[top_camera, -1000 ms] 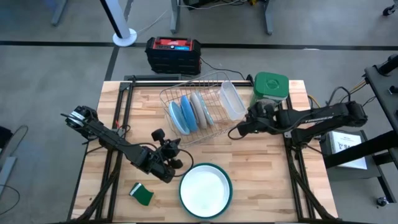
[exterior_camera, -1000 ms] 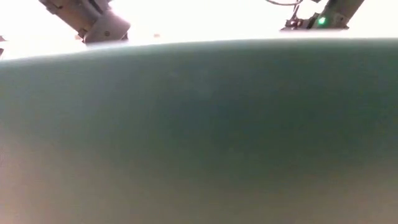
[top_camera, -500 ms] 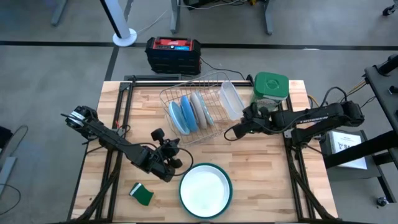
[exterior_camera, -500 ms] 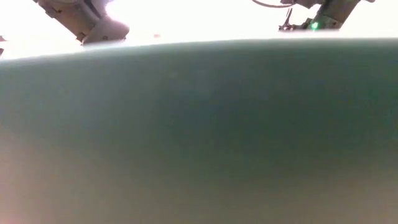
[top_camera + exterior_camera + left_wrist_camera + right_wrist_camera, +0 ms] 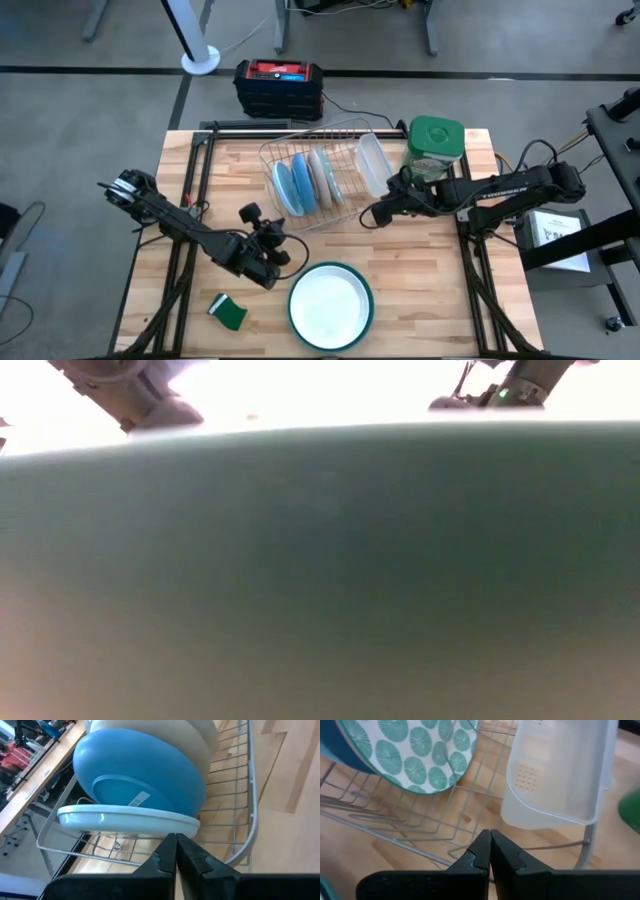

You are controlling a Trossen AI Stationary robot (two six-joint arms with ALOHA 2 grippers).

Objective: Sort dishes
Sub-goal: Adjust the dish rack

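At the desk's (image 5: 420,290) near edge, about 6 o'clock from the centre, the largest plate (image 5: 330,304) lies flat, white inside with a teal-green rim; in the low view its rim fills nearly the whole picture. At 8 o'clock from it, near the desk's corner, sits a small green sponge (image 5: 230,313).

Just past the plate, at its 10 o'clock, the left end effector (image 5: 281,240) hovers with its fingers pressed together and nothing between them — its wrist camera looks straight at the wire dish rack (image 5: 245,810), where a light blue plate (image 5: 140,775) stands on edge with a deeper blue dish right behind it.

Farther in, at 12 o'clock from the desk's centre, the rack (image 5: 345,135) holds the blue plates (image 5: 289,184) and paler ones (image 5: 322,174) upright in a row, with a clear plastic container (image 5: 372,163) at its 3 o'clock end. The right end effector (image 5: 369,214) is just beside the rack's 4 o'clock corner, fingers closed and empty. Its wrist view shows a plate patterned in teal (image 5: 420,755) in the rack.

At the far 1 o'clock corner stands a green-lidded container (image 5: 435,136).
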